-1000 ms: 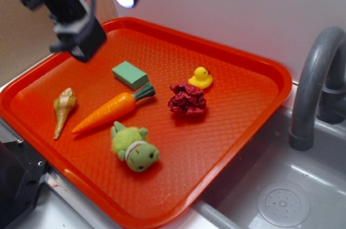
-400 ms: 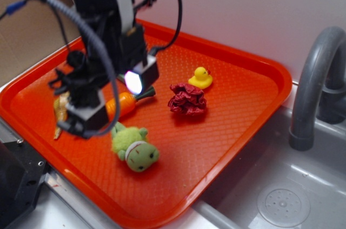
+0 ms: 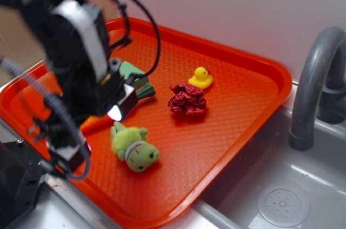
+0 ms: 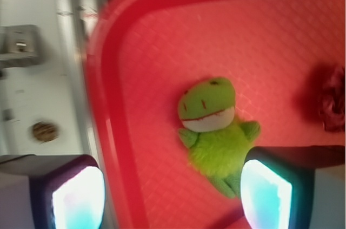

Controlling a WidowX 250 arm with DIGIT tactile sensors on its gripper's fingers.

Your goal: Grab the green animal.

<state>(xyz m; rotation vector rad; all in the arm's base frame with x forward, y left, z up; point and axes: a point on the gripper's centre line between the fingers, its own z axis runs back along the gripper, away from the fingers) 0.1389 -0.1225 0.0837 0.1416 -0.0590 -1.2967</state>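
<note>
The green animal (image 3: 134, 146), a fuzzy lime plush with a smooth round head and a white neck band, lies on the orange-red tray (image 3: 238, 126) near its front edge. In the wrist view the green animal (image 4: 213, 126) lies head away from me, its legs just beside my right fingertip (image 4: 265, 194). My gripper (image 3: 92, 137) hangs just left of the plush, over the tray's front rim. The gripper (image 4: 172, 196) is open, with the tray floor, rim and part of the plush in view between its fingers. It does not touch the plush.
A yellow duck (image 3: 200, 77) and a crumpled dark red cloth (image 3: 187, 99) lie further back on the tray. A green block (image 3: 131, 71) peeks out behind my arm. A grey faucet (image 3: 316, 77) and sink (image 3: 281, 196) are to the right.
The arm has come down and forward from the tray's back left corner to its front left edge, beside the green animal. It now hides the carrot and the shell.
</note>
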